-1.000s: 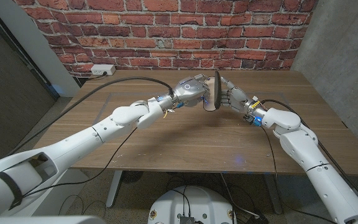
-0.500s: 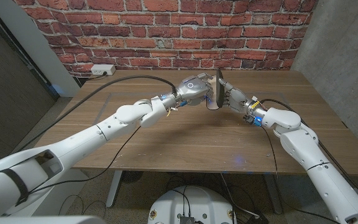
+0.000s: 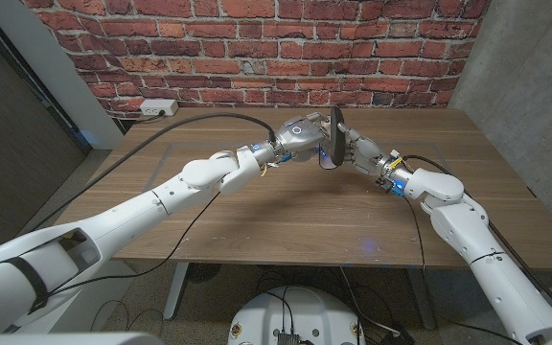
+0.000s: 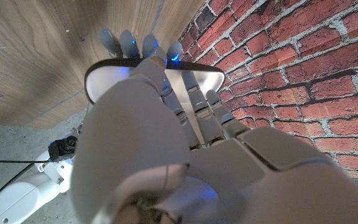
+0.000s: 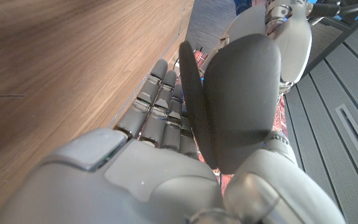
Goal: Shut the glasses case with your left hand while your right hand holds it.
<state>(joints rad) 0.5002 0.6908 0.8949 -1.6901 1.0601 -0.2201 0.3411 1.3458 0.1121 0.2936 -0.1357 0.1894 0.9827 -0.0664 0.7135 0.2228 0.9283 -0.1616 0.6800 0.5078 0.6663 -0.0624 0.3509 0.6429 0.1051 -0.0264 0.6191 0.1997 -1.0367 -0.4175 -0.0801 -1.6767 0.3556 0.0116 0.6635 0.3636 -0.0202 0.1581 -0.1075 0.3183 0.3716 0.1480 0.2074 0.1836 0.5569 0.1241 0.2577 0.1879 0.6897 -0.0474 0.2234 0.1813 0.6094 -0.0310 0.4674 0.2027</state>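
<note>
The dark glasses case (image 3: 334, 137) is held upright above the middle of the table, between my two hands. My right hand (image 3: 357, 149) is part open against it from the right, fingers behind one shell and thumb on the other. My left hand (image 3: 303, 137) grips the case between thumb and fingers from the left. In the right wrist view the case (image 5: 241, 93) is against my right hand (image 5: 148, 143), with a narrow gap between its two halves. In the left wrist view, my left hand (image 4: 154, 143) covers most of the case (image 4: 194, 67), and a strip of pale lining shows.
The wooden table (image 3: 286, 220) has a brick wall (image 3: 257, 48) right behind it and a grey wall at the right. A white wall outlet (image 3: 157, 107) sits low at the back left. Black cables (image 3: 190, 125) run along both arms over the table.
The case's halves have come closer together: the tan lining seen in the head view before is hidden now. My left hand has pushed slightly right against it; my right hand is still part open.
</note>
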